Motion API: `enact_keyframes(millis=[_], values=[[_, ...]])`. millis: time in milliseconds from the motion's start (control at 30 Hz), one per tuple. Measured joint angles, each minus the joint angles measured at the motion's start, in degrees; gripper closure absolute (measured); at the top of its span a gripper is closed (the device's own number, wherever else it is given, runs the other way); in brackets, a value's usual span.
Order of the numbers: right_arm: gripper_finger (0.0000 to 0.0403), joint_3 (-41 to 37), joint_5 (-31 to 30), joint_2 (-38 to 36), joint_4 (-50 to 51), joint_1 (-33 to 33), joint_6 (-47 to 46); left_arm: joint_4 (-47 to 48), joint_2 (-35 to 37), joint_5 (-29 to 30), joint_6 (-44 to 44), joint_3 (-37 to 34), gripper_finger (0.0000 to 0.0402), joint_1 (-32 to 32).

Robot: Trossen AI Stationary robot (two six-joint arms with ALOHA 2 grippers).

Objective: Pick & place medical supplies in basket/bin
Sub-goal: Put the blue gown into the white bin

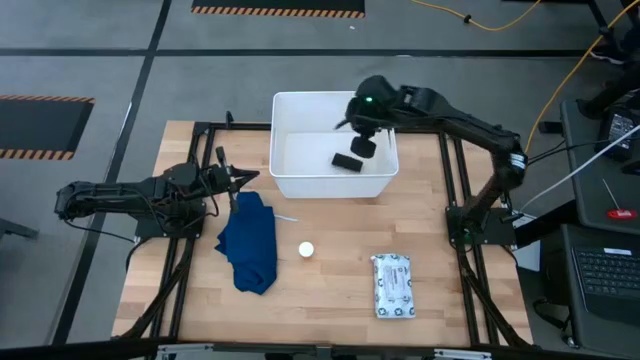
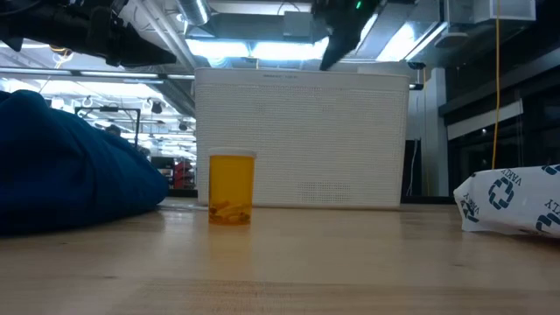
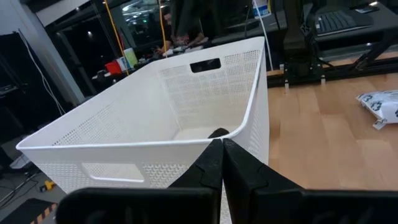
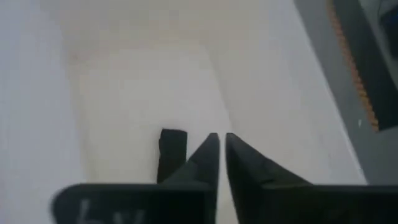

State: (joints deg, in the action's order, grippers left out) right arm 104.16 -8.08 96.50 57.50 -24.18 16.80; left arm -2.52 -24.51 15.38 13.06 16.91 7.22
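The white tub (image 1: 290, 105) stands at the table's far middle. The small black block (image 1: 347, 161) lies on its floor, also seen in the right wrist view (image 4: 172, 149). My right gripper (image 1: 362, 142) hangs above the tub's right part, shut and empty (image 4: 221, 142), just beside and above the block. My left gripper (image 1: 250, 180) waits shut (image 3: 222, 144) near the tub's left near corner. The dark blue cloth (image 1: 250, 242) lies crumpled on the table. The white-orange bottle (image 1: 306, 250) stands upright (image 2: 232, 188). The printed packet (image 1: 392, 286) lies flat.
A black frame of rails (image 1: 450, 180) runs along the table's left and right sides. The tub's tall perforated wall (image 2: 302, 140) faces the near edge. Bare wood lies between the bottle and the packet (image 2: 512, 201). Cables and a keyboard (image 1: 605, 265) sit off the table's right.
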Motion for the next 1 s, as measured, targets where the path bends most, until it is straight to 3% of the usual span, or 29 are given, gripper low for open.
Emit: enact_keyframes(millis=[133,333,600,800,1000], values=[[0.0395,-5.9,0.0,-6.1,-3.6,1.7,-0.8,-0.1,0.0,0.0,0.1,0.0,0.0398,0.0],[0.0400,-24.7,0.0,-18.3,-19.3,4.5,-1.3,0.5,0.0,-3.2,-0.5,0.7,0.0398,0.0],[0.0400,-44.5,2.1,-31.9,-40.3,11.0,-3.2,10.9,-0.5,-5.9,-3.9,10.6,0.0400,-0.4],[0.0396,-58.8,3.8,-34.9,-58.9,16.1,-4.1,25.7,-5.3,-0.2,-8.2,19.4,0.0400,-4.0],[0.0396,-68.4,3.7,-33.7,-70.7,18.3,-2.6,45.5,-11.5,9.1,-22.5,30.2,0.0400,-10.1]])
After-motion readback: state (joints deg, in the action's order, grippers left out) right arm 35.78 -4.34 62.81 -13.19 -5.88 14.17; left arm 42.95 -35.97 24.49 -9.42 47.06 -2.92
